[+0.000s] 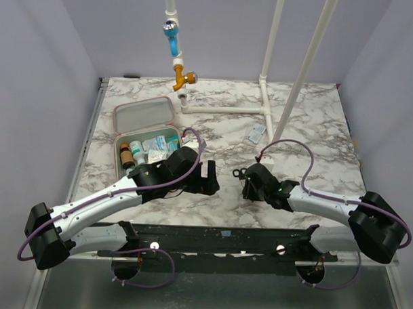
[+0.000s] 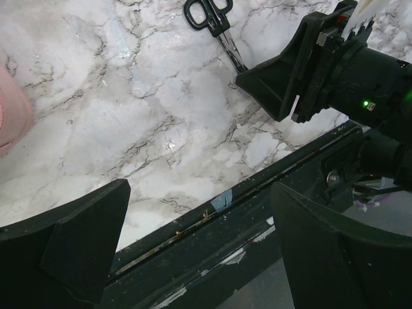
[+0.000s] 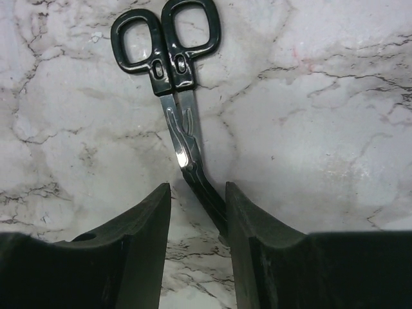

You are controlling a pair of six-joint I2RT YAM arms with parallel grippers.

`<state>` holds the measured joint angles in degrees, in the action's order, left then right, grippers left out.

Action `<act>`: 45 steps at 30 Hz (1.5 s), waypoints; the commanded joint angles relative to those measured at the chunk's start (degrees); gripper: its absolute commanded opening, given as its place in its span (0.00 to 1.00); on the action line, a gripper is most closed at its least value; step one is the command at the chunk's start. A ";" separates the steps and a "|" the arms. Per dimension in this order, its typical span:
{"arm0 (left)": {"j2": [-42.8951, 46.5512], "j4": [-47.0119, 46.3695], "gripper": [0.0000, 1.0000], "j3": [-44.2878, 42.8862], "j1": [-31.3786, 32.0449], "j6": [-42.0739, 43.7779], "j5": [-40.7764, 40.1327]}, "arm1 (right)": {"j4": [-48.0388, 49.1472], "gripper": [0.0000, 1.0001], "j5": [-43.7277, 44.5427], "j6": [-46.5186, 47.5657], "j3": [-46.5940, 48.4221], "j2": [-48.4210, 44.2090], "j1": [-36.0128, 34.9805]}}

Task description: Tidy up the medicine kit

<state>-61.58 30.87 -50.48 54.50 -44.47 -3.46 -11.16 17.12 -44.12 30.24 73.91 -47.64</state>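
Lying outside the open, part-filled medicine kit point(image 1: 145, 117), scissors point(image 3: 183, 125) await packing; right gripper point(image 3: 197, 196) straddles the blade (fingers not yet pinching); left gripper point(image 2: 199, 196) spread, empty.

No word, number or brand mark can be read. The small bottles point(image 1: 127, 154) in the open pink case point(image 1: 145, 115), off to the side of the left gripper point(image 1: 209, 177), carry labels, but the print is too small to make out. The scissors point(image 3: 182, 96), reaching straight ahead from between the fingers of the right gripper point(image 3: 198, 193), show plain black handles and bare metal with no legible stamp.
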 commanded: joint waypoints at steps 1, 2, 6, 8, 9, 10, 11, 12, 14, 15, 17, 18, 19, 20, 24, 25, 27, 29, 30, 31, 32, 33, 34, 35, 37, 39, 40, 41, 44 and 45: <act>0.63 -1.39 0.93 0.91 0.40 -0.10 -1.37 | -5.02 0.43 -4.48 -1.24 -2.18 2.40 -2.63; 0.68 -1.39 0.94 0.91 0.38 -0.14 -1.44 | -5.68 0.43 -3.25 -1.55 -1.82 3.07 -3.78; 0.76 -1.30 0.94 1.08 0.34 0.11 -1.41 | -8.52 0.43 2.33 -4.20 0.20 7.09 -8.08; 0.86 -1.18 0.94 1.25 0.34 0.22 -1.54 | -9.84 0.43 3.86 -5.21 1.35 9.07 -9.11; 0.85 -1.17 0.93 1.34 0.39 0.25 -1.55 | -10.39 0.42 4.62 -5.59 1.89 9.75 -9.47; 0.93 -1.10 0.94 1.40 0.36 0.31 -1.61 | -10.69 0.42 5.02 -5.93 2.28 10.55 -9.76; 1.01 -1.00 0.94 1.52 0.37 0.27 -1.59 | -10.98 0.41 5.19 -6.09 2.51 11.08 -9.89; 1.10 -0.78 0.94 1.60 0.38 0.34 -1.76 | -11.07 0.40 5.20 -6.23 2.78 11.67 -10.08; 1.44 -0.34 0.94 1.74 0.36 0.55 -2.20 | -11.33 0.38 5.35 -6.54 3.20 12.57 -10.36; 1.63 -0.20 0.94 1.86 0.35 0.59 -2.49 | -11.42 0.35 5.46 -6.82 3.32 13.03 -10.54; 1.90 -0.07 0.94 2.05 0.34 0.70 -2.82 | -11.51 0.31 5.62 -7.18 3.66 13.95 -11.00; 1.99 0.04 0.94 2.14 0.33 0.76 -2.94 | -11.73 0.28 5.78 -7.42 3.75 14.34 -11.14; 2.08 -0.04 0.94 2.22 0.34 0.73 -3.16 | -11.78 0.27 5.85 -7.64 3.98 14.79 -11.45; 2.21 -0.03 0.94 2.43 0.35 0.60 -3.36 | -11.78 0.25 5.88 -7.82 4.16 15.21 -11.70; 2.85 -0.59 0.94 3.26 0.30 0.31 -3.65 | -11.44 0.15 6.05 -8.84 4.33 16.60 -12.97; 3.00 -0.64 0.94 3.41 0.36 0.28 -3.65 | -11.34 0.14 6.02 -9.09 4.29 16.91 -13.25; 3.07 -0.56 0.94 3.61 0.34 0.28 -3.65 | -11.37 0.09 6.21 -9.78 4.24 17.47 -13.89; 3.13 -0.42 0.94 3.74 0.34 0.25 -3.74 | -11.35 0.05 6.25 -10.56 4.30 17.99 -14.75; 3.22 -0.39 0.94 3.85 0.35 0.21 -3.74 | -11.34 0.02 6.29 -11.03 4.21 18.17 -15.32; 3.39 -0.34 0.94 3.97 0.34 0.11 -3.81 | -11.26 0.01 6.30 -11.40 4.21 18.35 -15.84; 3.56 -0.29 0.94 4.01 0.34 0.08 -3.83 | -11.25 0.01 6.29 -11.80 4.34 18.53 -16.55; 3.86 -0.34 0.94 4.13 0.34 -0.06 -3.98 | -11.48 0.01 6.46 -12.35 4.50 18.78 -17.46; 4.12 -0.33 0.94 4.11 0.34 -0.17 -4.08 | -11.79 0.01 6.64 -12.99 4.75 18.95 -18.39; 4.40 -0.22 0.94 4.22 0.30 -0.28 -4.18 | -12.13 0.01 6.84 -13.54 5.09 19.10 -19.64; 4.84 -0.07 0.94 4.20 0.34 -0.35 -4.40 | -12.95 0.01 7.36 -14.92 5.53 19.23 -21.81; 5.05 0.52 0.94 4.07 0.34 -0.52 -4.83 | -13.31 0.01 7.55 -15.98 5.68 18.78 -23.72; 5.14 0.75 0.94 4.16 0.34 -0.52 -5.10 | -13.45 0.01 7.66 -16.61 5.48 18.16 -24.46; 5.21 0.78 0.94 4.16 0.34 -0.49 -5.15 | -13.32 0.01 7.66 -17.11 5.18 17.53 -25.12; 5.42 0.97 0.94 4.42 0.34 -0.59 -5.24 | -12.77 0.01 7.29 -18.41 3.57 14.40 -26.59; 5.49 0.94 0.94 4.48 0.34 -0.64 -5.17 | -12.56 0.01 7.25 -18.73 3.03 13.20 -26.96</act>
<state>-57.19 31.16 -46.74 54.50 -44.49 -6.92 -16.51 36.67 -58.02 38.81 86.59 -71.75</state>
